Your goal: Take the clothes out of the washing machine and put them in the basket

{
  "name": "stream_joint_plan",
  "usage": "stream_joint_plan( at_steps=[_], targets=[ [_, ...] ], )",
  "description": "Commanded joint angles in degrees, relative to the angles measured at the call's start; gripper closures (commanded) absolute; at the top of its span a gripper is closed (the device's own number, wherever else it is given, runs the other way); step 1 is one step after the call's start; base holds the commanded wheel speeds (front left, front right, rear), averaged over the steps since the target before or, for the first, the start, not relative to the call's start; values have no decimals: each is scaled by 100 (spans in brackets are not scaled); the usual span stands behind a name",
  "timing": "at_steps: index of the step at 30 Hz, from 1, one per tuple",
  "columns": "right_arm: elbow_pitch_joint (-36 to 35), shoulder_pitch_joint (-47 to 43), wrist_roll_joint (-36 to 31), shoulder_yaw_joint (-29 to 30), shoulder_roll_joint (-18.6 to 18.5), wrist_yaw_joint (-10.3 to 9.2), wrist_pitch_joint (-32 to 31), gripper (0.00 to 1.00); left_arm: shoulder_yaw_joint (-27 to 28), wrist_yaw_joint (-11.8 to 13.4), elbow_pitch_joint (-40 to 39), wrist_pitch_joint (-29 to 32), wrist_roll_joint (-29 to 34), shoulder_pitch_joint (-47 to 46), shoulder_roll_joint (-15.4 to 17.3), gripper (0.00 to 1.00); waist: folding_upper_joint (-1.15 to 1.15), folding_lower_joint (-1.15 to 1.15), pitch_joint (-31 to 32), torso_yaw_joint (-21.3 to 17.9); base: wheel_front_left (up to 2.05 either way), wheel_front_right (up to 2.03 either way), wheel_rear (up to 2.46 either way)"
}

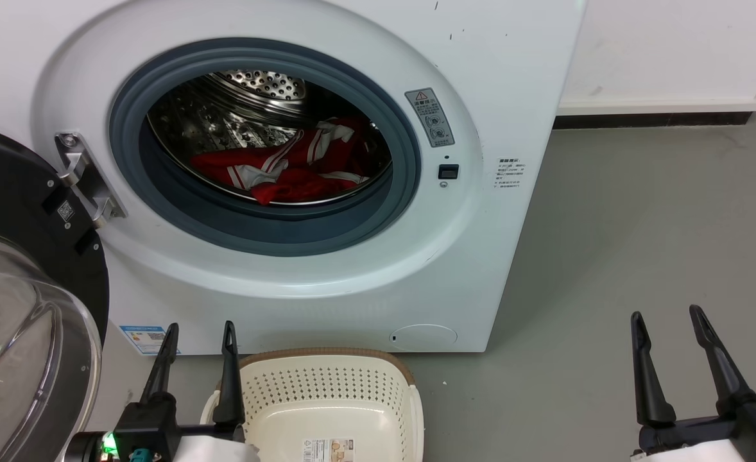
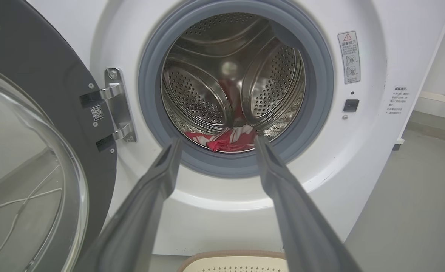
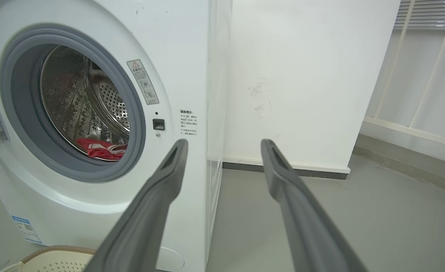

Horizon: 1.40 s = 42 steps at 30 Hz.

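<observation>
Shiny perforated steel drum (image 1: 256,96); red cloth clothes (image 1: 288,170); matt plastic basket (image 1: 326,385)

I am looking at a laundry corner of a plain, bare room: a washer (image 1: 326,282) is standing on a smooth grey floor (image 1: 641,224) against a white wall (image 1: 660,45) with a dark skirting (image 1: 647,120), its door (image 1: 25,346) hanging open, red clothes (image 1: 294,170) lying in the drum (image 2: 207,102) and a basket (image 1: 326,391) sitting just in front. Off to my right a white railing (image 3: 407,131) is running along the far side, giving the place a utility or test-space feel more than a home's.
</observation>
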<state>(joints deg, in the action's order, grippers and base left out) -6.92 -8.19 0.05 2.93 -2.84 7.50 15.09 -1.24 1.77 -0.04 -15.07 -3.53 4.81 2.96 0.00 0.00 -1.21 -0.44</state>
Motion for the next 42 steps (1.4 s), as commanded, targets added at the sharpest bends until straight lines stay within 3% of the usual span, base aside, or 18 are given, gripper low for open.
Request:
stream_joint_plan(
  at_steps=[1,9,14,24,32,42],
  targets=[
    [-5,-10,25,-15,-7,-2,12,0,38,27,23,-16,24,58,-13,0,0,0,-9,-14,0,0,0],
    [-64,112,21,-106,-8,-2,12,0,243,-25,270,-16,60,-305,-13,0,0,0,-170,-160,0,0,0],
    [-138,297,42,-167,-7,-2,12,0,469,-264,649,-15,89,-1042,133,0,0,0,-536,-301,0,0,0],
    [-317,1000,172,-366,-5,-2,12,0,719,-592,1746,-15,176,-3262,725,0,0,0,-1681,-694,0,0,0],
    [-533,1607,364,-474,-4,-2,12,0,451,-764,3139,-15,345,-5130,1280,0,0,0,-2622,-987,0,0,0],
    [-826,2061,648,-514,-3,-2,12,0,45,-900,4710,1224,280,-7223,1829,0,0,0,-3450,-1317,0,0,0]
  ],
)
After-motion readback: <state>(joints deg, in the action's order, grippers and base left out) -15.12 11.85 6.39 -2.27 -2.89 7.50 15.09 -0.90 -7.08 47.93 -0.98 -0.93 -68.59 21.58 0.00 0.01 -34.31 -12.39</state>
